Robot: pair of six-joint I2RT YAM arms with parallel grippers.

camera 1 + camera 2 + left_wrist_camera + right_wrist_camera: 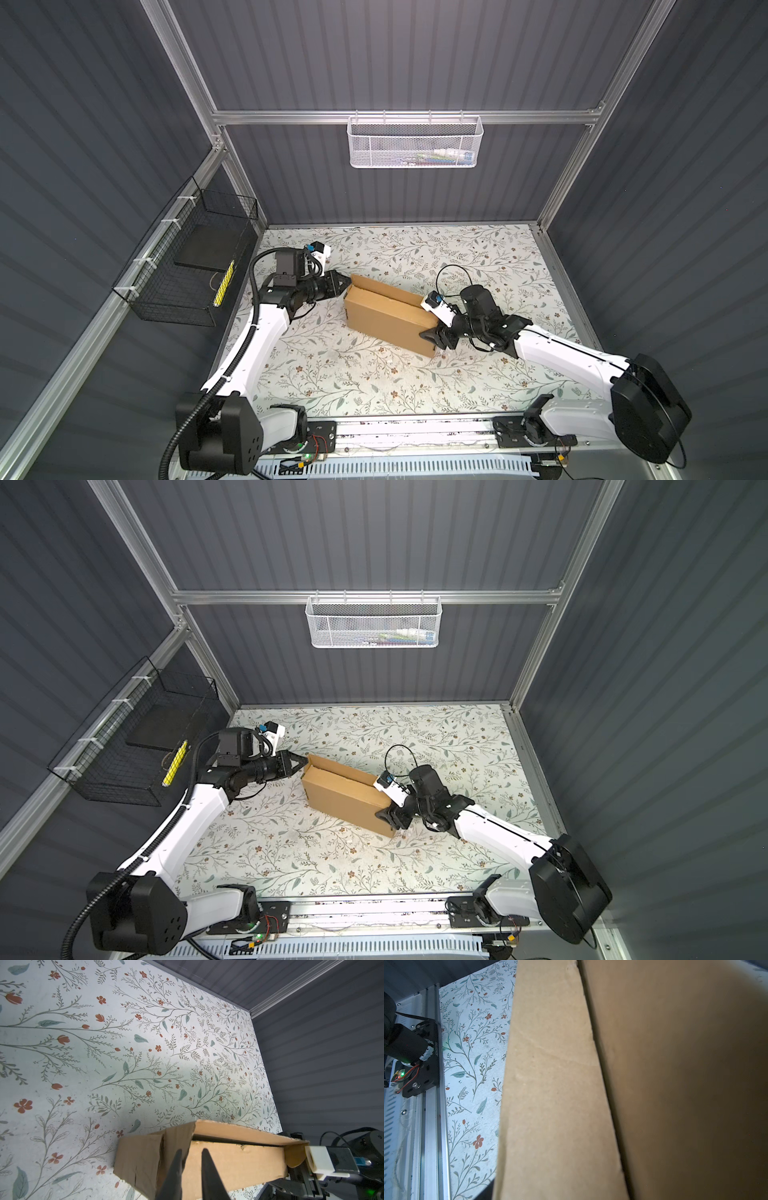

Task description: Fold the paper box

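Two thin black fingers [175, 1169] of the left gripper [192, 1150] stand a little apart with a narrow gap between them. As far as the left wrist view shows, nothing is pinched there. Their tips sit at the far-left end of the paper box [228, 1164], about where its end wall meets the long face. The right gripper [430, 336] is at the opposite, near-right end, and in both top views one finger lies against the near long side close to the corner. The right wrist view is filled with blurred cardboard and shows no finger, so I cannot tell whether this gripper clamps the box or only rests on it. The paper box lies near the middle of the flowered table [374, 395], with its long axis running from far-left to near-right. From the left gripper it therefore stretches to the right and nearer, and each arm is close to one end. The lid is down but not fully: a dark slit runs along the far long edge, below a raised far wall. I judge that the coming move must press or tuck there, between both grippers. No brand, label or writing can be read on the cardboard, and the things in the white mesh basket [415, 143] on the far wall are too small to read.
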